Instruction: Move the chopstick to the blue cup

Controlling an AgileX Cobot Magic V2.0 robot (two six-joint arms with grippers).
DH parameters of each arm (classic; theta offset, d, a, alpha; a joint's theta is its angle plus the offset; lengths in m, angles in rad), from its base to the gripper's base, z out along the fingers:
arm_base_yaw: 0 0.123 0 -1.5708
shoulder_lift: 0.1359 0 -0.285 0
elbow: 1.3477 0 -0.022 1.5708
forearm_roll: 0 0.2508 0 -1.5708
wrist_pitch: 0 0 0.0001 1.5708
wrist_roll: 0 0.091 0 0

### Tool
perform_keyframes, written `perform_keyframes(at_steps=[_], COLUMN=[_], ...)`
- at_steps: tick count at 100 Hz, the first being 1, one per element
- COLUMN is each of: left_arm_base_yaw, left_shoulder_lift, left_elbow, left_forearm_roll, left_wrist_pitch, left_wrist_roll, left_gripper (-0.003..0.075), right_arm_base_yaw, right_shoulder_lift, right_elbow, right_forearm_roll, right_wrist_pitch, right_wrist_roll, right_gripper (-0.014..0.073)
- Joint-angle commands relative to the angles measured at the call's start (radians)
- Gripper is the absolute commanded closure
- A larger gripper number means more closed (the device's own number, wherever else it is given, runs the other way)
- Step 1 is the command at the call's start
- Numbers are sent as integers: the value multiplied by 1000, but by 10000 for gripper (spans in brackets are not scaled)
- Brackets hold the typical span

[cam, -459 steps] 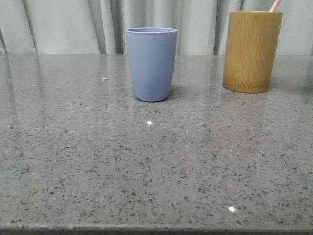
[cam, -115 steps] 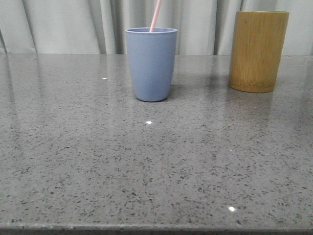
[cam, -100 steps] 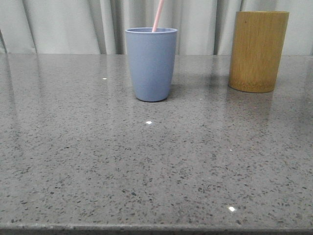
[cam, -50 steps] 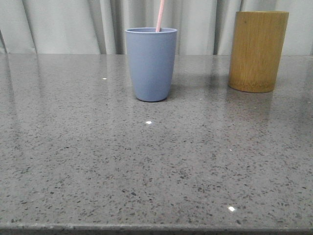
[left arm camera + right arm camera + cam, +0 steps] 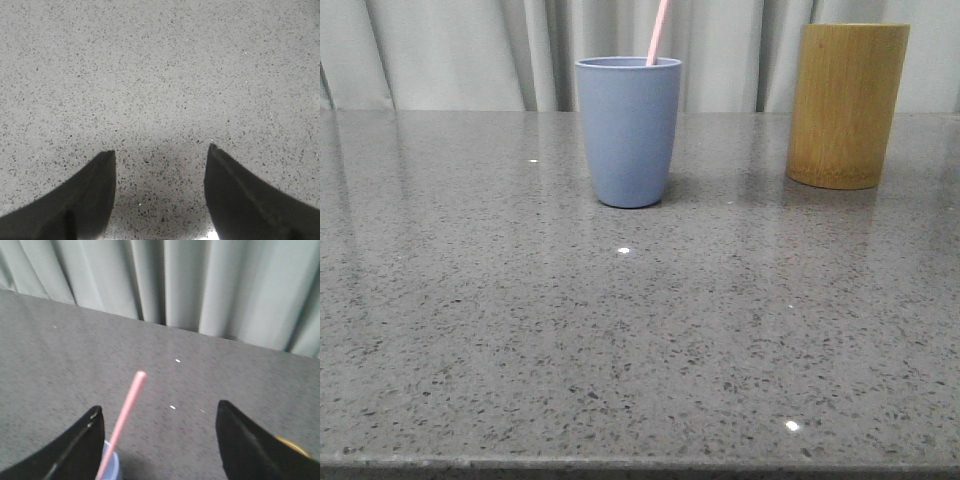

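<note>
Front view is showing the thin pale pink chopstick point(image 5: 658, 32) standing tilted inside the matte grey-blue plastic cup point(image 5: 629, 130), so the transfer is looking done. Right end effector point(image 5: 159, 440) is hanging spread above it, gripping nothing; left end effector point(image 5: 160, 187) is gaping over bare speckled grey counter point(image 5: 620, 340). Tall bamboo holder point(image 5: 847, 105) is standing far right, blocking nothing.

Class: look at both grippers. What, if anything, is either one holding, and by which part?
Nothing. The left gripper is open over bare table; the right gripper is open, the chopstick free in the blue cup.
</note>
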Motion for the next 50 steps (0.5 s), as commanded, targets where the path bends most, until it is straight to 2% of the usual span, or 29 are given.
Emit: perform_keyframes(at_steps=[1,24,50], left_arm_base_yaw=[3,3,3], left_shoulder_lift=[-4,-4,-4], left_elbow=[-25,-25,-25], left_forearm_roll=[-14,-14,-14], left_wrist_pitch=[-49,-37,-37], left_wrist_roll=[-13,-13,-13], left_gripper=[332,332,332], right_arm_base_yaw=[-51,-208,-238], right_shoulder_lift=[-78,-296,-576], right_elbow=[13,242,519], right_forearm_roll=[-46,-60,-88], right_wrist_pitch=[1,24,36], right_wrist_roll=[-11,-11,-11], right_gripper=[105,105,105])
